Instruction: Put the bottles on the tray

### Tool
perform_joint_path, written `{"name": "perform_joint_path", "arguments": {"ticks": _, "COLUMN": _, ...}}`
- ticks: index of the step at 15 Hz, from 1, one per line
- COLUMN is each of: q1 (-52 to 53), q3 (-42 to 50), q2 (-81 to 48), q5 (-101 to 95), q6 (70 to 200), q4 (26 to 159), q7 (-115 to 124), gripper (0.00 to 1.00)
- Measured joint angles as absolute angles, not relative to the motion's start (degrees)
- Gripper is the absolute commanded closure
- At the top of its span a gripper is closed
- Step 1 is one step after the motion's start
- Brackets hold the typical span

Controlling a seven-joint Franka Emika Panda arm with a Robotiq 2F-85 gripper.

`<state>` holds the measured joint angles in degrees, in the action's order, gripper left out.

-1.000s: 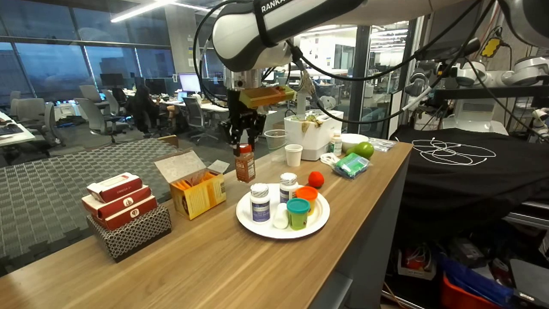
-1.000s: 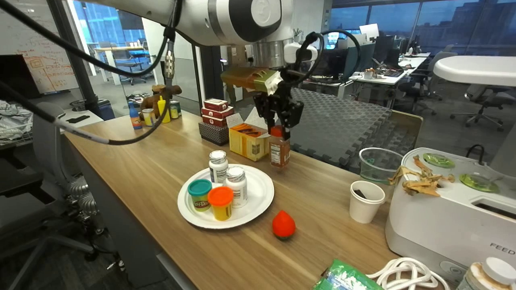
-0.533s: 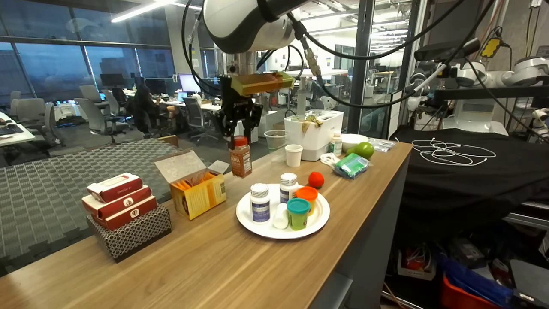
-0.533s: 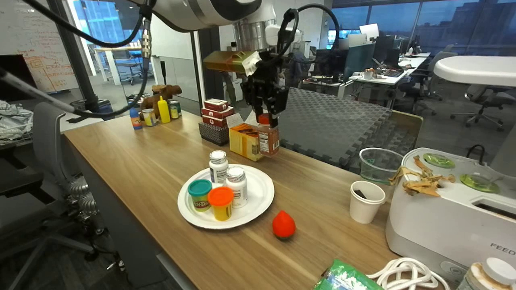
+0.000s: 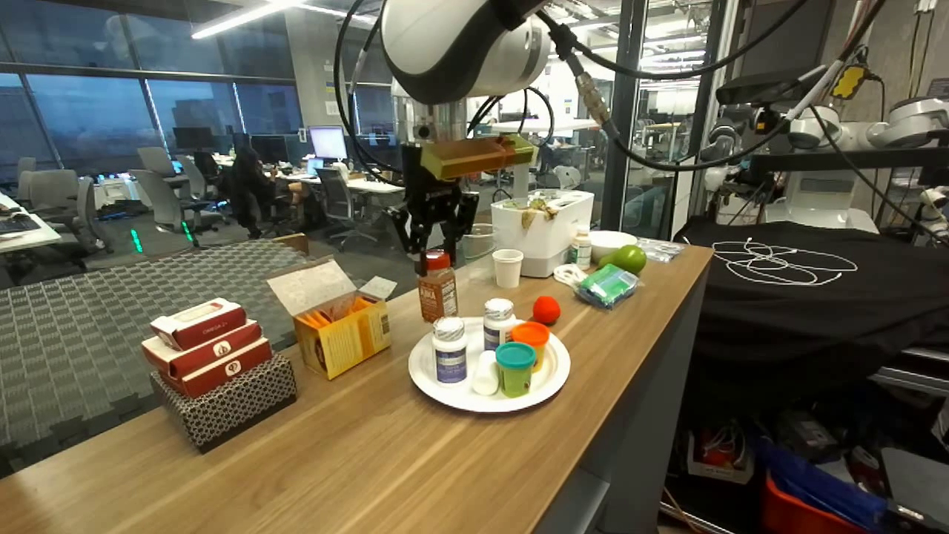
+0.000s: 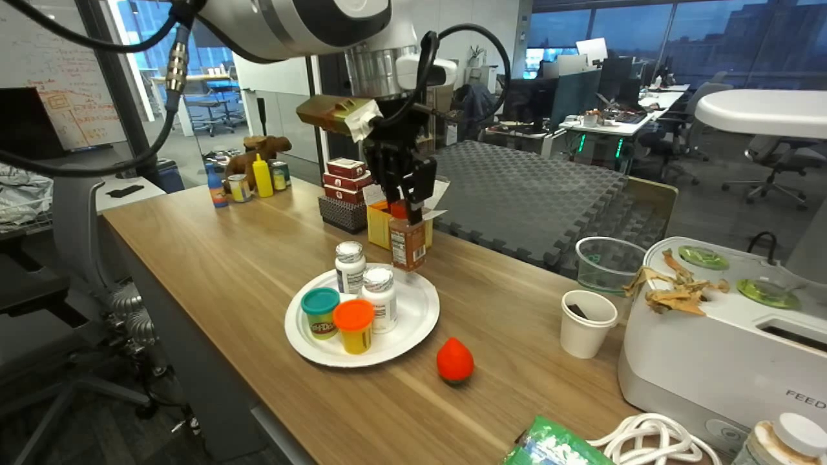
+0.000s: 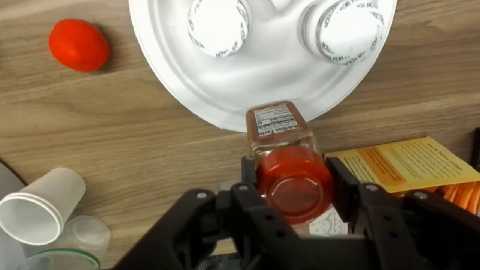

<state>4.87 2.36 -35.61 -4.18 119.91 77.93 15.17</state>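
My gripper is shut on the neck and red cap of a reddish-brown bottle, which hangs a little tilted. In the wrist view the bottle's lower end overlaps the near rim of the tray, a round white plate; its height above it is hard to tell. On the plate stand two white bottles with white caps, a green pot with a teal lid and an orange-lidded yellow pot. A small white bottle lies on its side among them.
An open yellow box stands close to the held bottle. Farther along are red-and-white cartons on a dark patterned basket. A red object, a white cup and a white planter lie the opposite way.
The gripper carries the bottle over to the plate's edge; it rises at first, then comes down somewhat. Everything on the plate stays put.
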Motion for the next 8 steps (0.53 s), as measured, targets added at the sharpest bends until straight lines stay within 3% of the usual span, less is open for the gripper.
{"name": "perform_joint_path", "arguments": {"ticks": 8, "q1": 4.7, "q3": 2.53, "q2": -26.97, "q5": -3.67, "q6": 127.82, "q4": 95.04, "q7": 16.35, "gripper": 0.76}}
